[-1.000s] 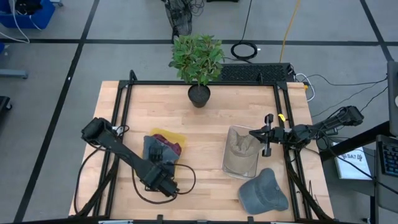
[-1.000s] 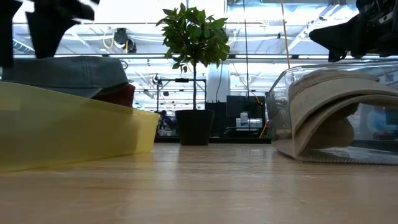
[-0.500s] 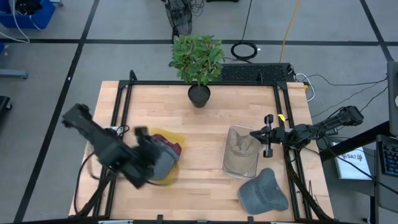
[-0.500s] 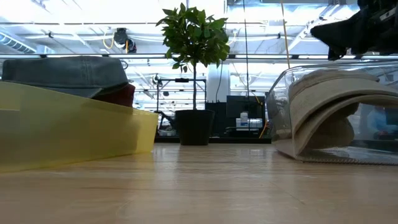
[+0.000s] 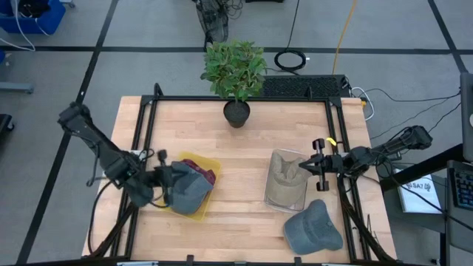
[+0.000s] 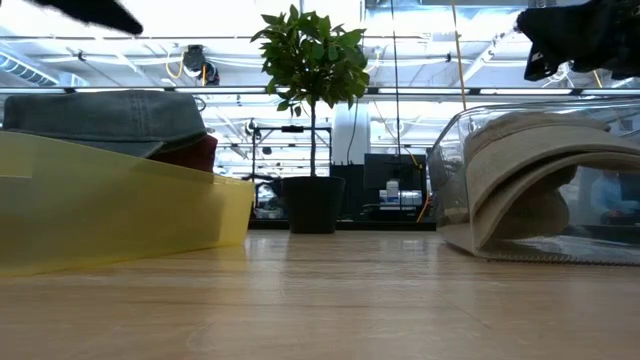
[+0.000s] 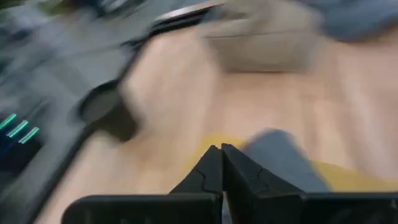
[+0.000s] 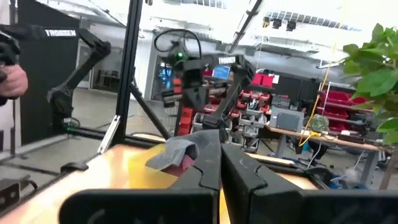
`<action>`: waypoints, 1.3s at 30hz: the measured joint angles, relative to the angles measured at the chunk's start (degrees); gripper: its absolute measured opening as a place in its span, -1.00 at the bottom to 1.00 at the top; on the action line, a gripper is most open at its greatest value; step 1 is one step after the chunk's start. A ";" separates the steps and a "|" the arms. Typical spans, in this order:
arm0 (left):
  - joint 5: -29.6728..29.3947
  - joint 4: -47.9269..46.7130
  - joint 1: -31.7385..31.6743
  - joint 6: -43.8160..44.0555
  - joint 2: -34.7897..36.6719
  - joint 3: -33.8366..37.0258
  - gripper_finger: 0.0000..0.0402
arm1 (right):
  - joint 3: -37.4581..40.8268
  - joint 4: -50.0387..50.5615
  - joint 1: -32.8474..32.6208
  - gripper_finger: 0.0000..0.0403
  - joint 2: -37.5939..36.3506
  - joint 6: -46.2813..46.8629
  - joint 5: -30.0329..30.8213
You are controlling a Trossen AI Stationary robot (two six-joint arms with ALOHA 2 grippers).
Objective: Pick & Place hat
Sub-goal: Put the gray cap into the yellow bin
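Your left claw sits pressed together, empty, beside the grey hat already resting in the yellow bin; the remaining dark hat lies on the counter just near-side of your right claw, also pinched closed; use that arm.

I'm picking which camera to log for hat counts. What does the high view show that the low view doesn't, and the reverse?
Only the high view shows the grey hat lying loose on the table and the shut left gripper.

Only the low view shows the room behind.

Both show the yellow bin holding a grey hat, the clear bin with a tan hat, and the potted plant.
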State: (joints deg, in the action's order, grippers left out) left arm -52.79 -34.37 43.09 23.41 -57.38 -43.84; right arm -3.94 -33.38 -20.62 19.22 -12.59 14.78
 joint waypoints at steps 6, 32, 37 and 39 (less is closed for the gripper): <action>17.32 33.35 -7.81 -26.19 10.44 16.80 -0.97 | -10.25 8.03 -0.07 -1.00 5.91 -3.45 0.18; 21.33 42.59 -13.66 -28.43 33.79 33.24 -0.83 | -93.20 110.09 -30.41 -1.00 75.05 62.67 1.37; 21.33 43.52 -13.66 -27.96 33.79 33.29 -0.83 | -93.31 108.69 -32.44 -1.00 81.28 73.70 -3.36; 21.33 43.80 -13.66 -27.42 33.79 33.29 -0.83 | -93.21 107.45 -32.86 -0.96 83.63 76.52 -6.90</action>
State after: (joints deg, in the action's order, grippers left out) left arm -31.46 9.43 29.43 -4.02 -23.59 -10.55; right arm -97.15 74.07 -53.49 102.84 63.94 7.88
